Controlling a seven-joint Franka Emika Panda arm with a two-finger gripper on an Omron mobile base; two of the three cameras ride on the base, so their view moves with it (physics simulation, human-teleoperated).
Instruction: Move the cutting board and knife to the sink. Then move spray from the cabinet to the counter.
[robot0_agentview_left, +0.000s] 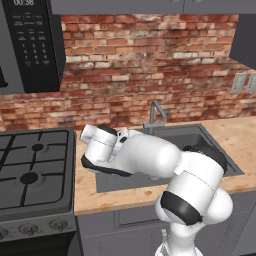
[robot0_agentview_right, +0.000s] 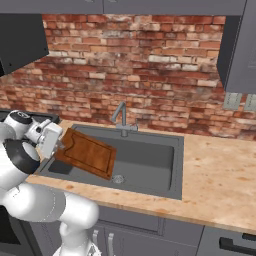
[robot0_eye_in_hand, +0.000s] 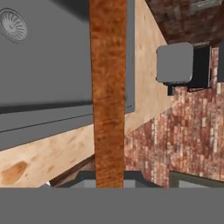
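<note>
The white arm (robot0_agentview_left: 165, 165) is nearest the base cameras, bending low across the front edge of the bench (robot0_agentview_right: 220, 170) toward the sink (robot0_agentview_right: 150, 160). Its end effector (robot0_agentview_right: 61, 145) sits over the sink's left end in the right base view, jaws drawn narrow and clamped on the left edge of the cutting board (robot0_agentview_right: 87, 152). The board is held off the bench, tilted, over the left half of the basin; its grooved reddish-brown face shows in the right base view. In the hand view it is seen edge-on as a brown strip (robot0_eye_in_hand: 107, 87) rising from between the finger tips, with the grey basin and its round drain (robot0_eye_in_hand: 13, 25) to the left and the beige bench to the right. The faucet (robot0_agentview_right: 120, 117) stands at the back rim of the sink, against the brick wall (robot0_agentview_left: 150, 65). In the left base view a black stove (robot0_agentview_left: 32, 170) sits just left of the sink section, with a microwave (robot0_agentview_left: 30, 45) above it. A dark wall cabinet (robot0_agentview_right: 240, 45) hangs at upper right in the right base view.
</note>
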